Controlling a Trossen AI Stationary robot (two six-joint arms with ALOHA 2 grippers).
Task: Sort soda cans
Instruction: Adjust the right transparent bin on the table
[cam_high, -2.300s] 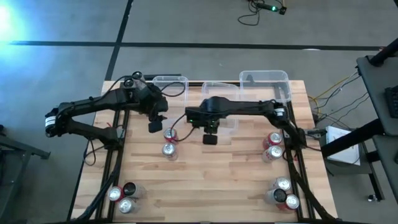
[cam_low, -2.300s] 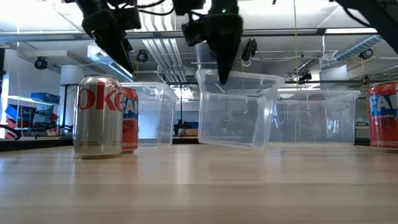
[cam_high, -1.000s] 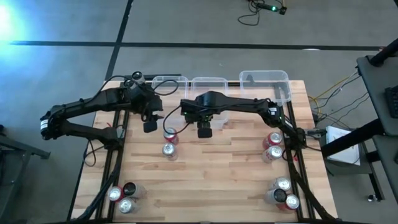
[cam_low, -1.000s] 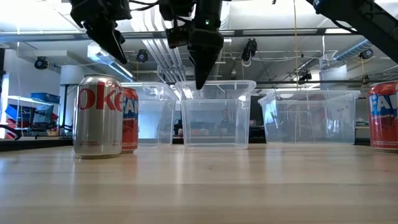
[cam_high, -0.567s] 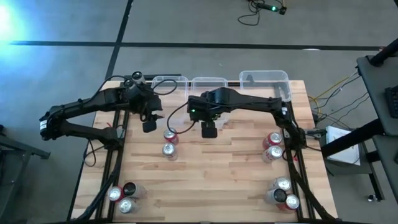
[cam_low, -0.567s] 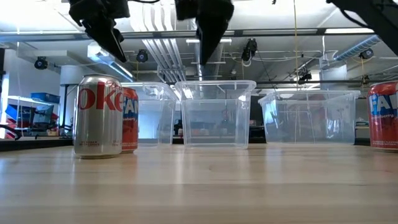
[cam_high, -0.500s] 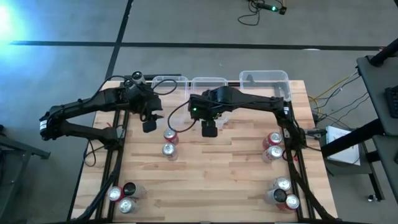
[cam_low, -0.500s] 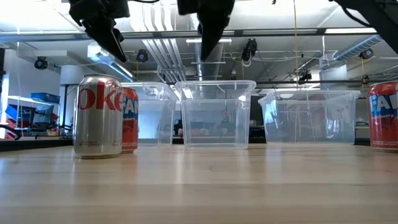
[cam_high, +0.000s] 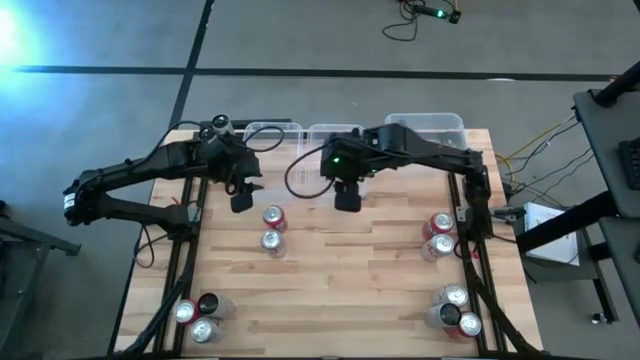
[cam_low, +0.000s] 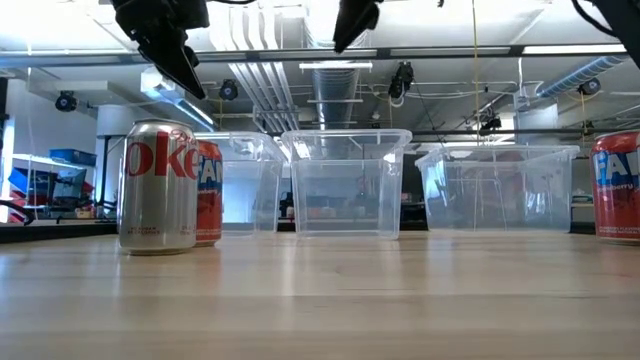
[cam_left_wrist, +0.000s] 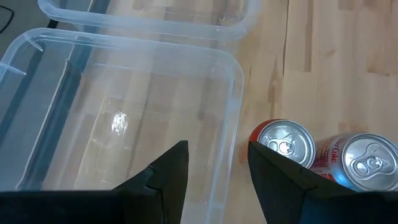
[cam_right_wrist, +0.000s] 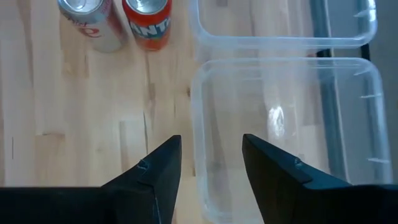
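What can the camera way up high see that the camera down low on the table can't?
Only the high view shows the can clusters at the near left corner and the near right corner, plus both whole arms with the left gripper and right gripper over the table.

Only the low view shows the room's ceiling pipes behind the bins.

Both show the three clear bins at the back and the silver can beside a red can.

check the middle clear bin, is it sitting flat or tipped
Flat. In the low view the middle bin rests level on the table, rim horizontal, in line with the bins beside it, and it looks empty.
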